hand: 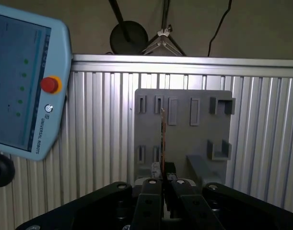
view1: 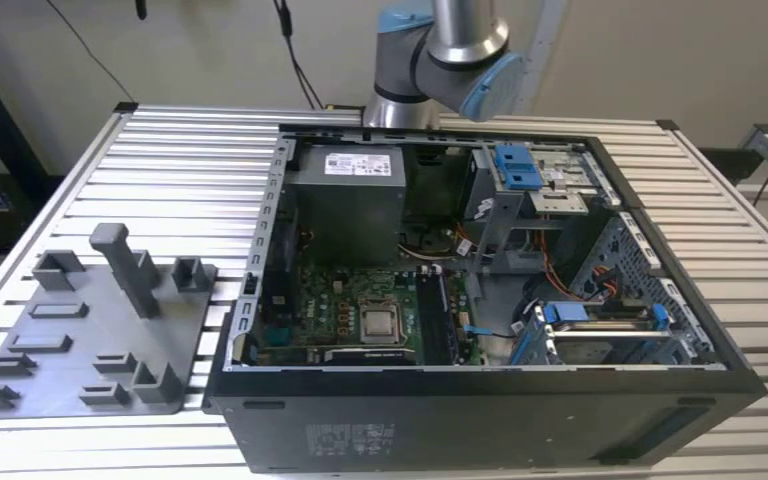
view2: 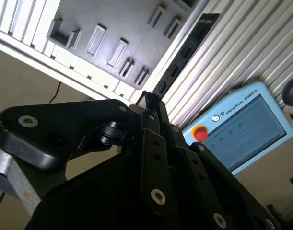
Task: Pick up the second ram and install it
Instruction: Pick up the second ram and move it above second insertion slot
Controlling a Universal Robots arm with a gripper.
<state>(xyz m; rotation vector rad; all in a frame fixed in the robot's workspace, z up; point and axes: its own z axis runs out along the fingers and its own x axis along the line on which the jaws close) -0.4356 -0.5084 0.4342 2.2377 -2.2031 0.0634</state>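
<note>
Our jaws pinch shut on one end of the second ram [view2: 183,51], seen edge-on; we judge it light, stiff, fragile, best held gently across its flat faces

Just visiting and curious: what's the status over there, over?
Gripper shut on the second ram. Ram edge-on against the grey tray. Teach pendant lies apart, not in the way.

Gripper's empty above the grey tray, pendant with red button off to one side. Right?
Not empty. The gripper is shut on the ram stick, a dark strip in the second wrist view and edge-on in the first wrist view. The grey tray below and the pendant with its red button are right.
</note>
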